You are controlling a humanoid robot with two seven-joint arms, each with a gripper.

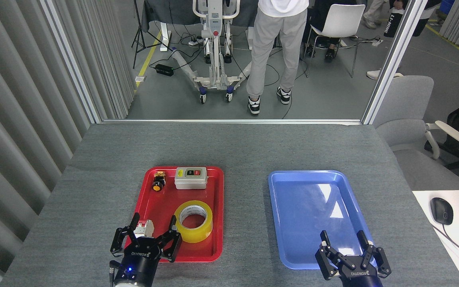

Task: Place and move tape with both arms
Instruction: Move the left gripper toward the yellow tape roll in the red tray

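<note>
The tape [194, 221] is seen flat in the red tray [217, 207], near its right edge. The left gripper [153, 231] and right gripper [344, 240] are held spread, ungrasping; the blue tray [277, 215] is bare.

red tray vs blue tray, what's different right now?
The red tray holds the tape, a grey switch box and two smaller parts; the blue tray holds nothing. Red sits left, by the left gripper; blue right, by the right gripper. Both are flat, rimmed rectangles.
</note>
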